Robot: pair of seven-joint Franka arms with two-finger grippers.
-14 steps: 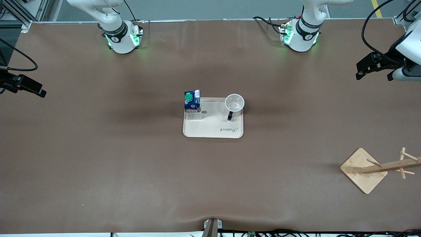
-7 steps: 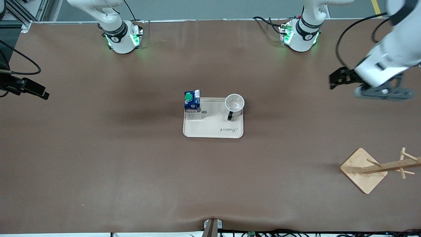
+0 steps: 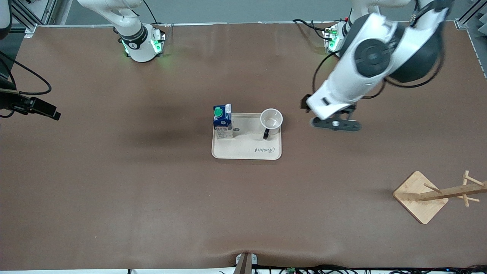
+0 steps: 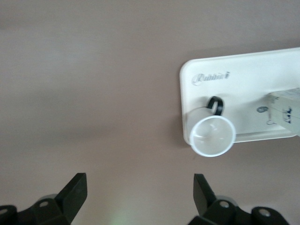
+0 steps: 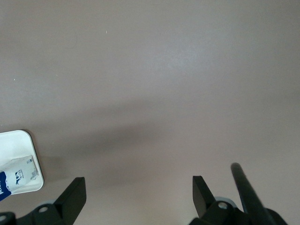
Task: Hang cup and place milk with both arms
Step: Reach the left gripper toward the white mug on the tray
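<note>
A cream tray [image 3: 243, 150] is sitting at the centre of the front frame on the brown tabletop [image 3: 152, 198]. The milk [image 3: 223, 121] is standing upright in the tray corner toward the right arm's end. The cup [image 3: 271, 120] is sitting upright in the corner toward the left arm's end, its black handle pointing toward the front camera. The left tool [image 3: 335, 123] is hanging over bare tabletop just beside the cup, its fingers [image 4: 75, 196] spread wide and holding nothing. The right tool [image 3: 40, 108] is hanging at the frame's left edge, fingers [image 5: 74, 197] likewise wide apart. A wooden rack [image 3: 437, 194] is standing at the lower right of the frame.
</note>
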